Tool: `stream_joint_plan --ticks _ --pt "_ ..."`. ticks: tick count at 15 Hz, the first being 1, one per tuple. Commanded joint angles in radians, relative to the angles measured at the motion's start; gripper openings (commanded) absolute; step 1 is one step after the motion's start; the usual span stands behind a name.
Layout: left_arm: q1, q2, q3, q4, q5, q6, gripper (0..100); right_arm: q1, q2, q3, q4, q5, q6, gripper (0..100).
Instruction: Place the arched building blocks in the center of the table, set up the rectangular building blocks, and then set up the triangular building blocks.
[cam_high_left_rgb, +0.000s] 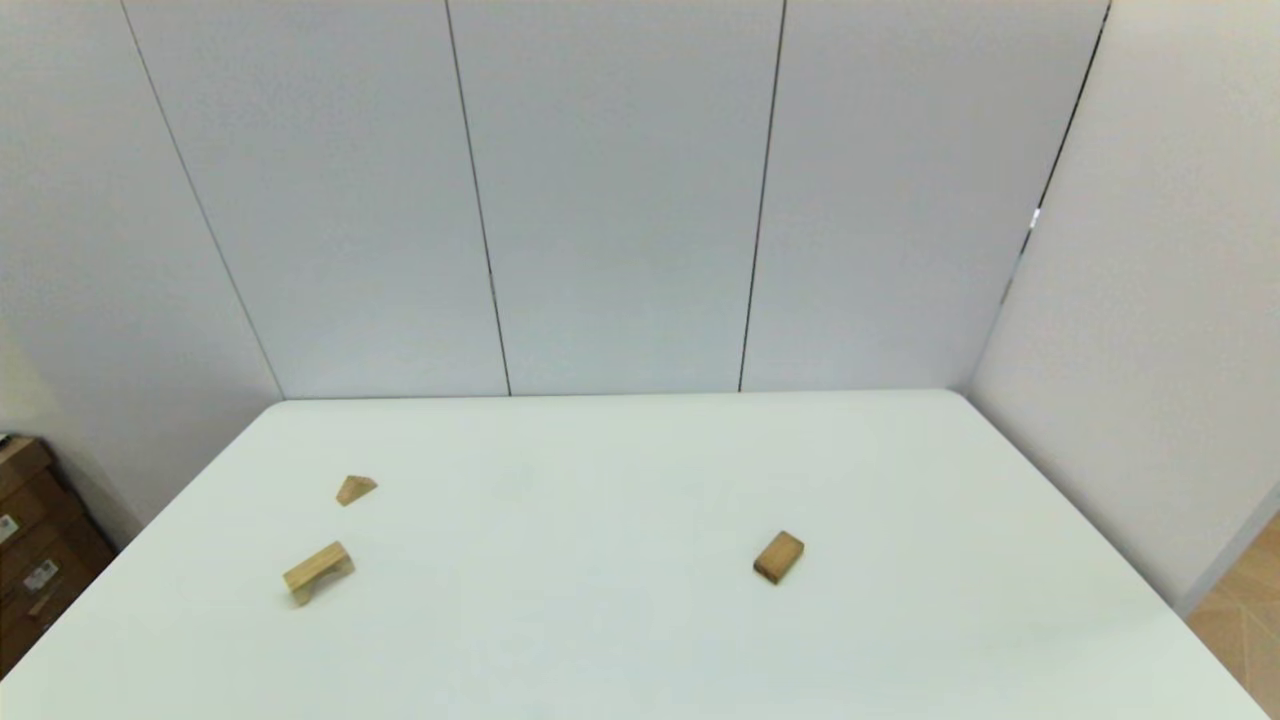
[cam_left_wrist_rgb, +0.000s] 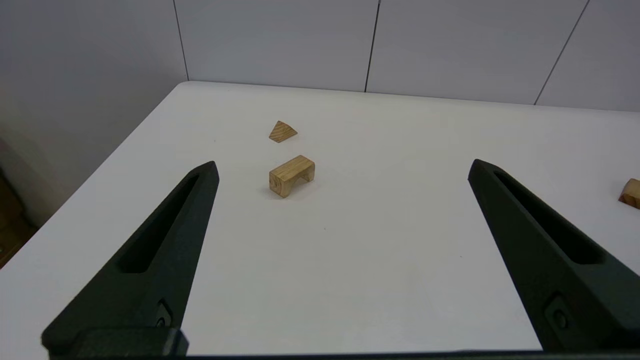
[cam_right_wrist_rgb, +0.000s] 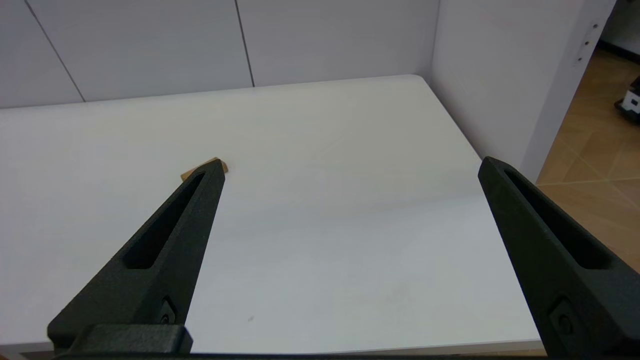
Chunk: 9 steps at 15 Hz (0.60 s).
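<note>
The arched block (cam_high_left_rgb: 318, 571) (cam_left_wrist_rgb: 291, 175) stands on its two legs at the left of the white table (cam_high_left_rgb: 600, 470). Just beyond it lies the small triangular block (cam_high_left_rgb: 355, 489) (cam_left_wrist_rgb: 282, 132). The rectangular block (cam_high_left_rgb: 778, 556) lies flat right of centre; the left wrist view catches its edge (cam_left_wrist_rgb: 631, 193), and in the right wrist view it (cam_right_wrist_rgb: 220, 164) peeks out behind a fingertip. My left gripper (cam_left_wrist_rgb: 342, 167) is open, held back near the table's front edge with nothing between its fingers. My right gripper (cam_right_wrist_rgb: 350, 170) is open too, also empty. Neither arm shows in the head view.
White wall panels (cam_high_left_rgb: 620, 200) close the table's far side and right side. Brown cardboard boxes (cam_high_left_rgb: 30, 540) sit on the floor off the left edge. Tan floor (cam_right_wrist_rgb: 595, 165) lies past the right edge.
</note>
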Motion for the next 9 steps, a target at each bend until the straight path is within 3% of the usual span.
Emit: stream_joint_plan --ticks 1,9 --pt "0.000 0.000 0.000 -0.001 0.001 -0.001 100 0.000 0.000 0.000 -0.001 0.000 0.001 100" --pt "0.000 0.000 0.000 0.001 -0.001 0.008 100 0.000 0.000 0.002 -0.001 0.000 0.001 100"
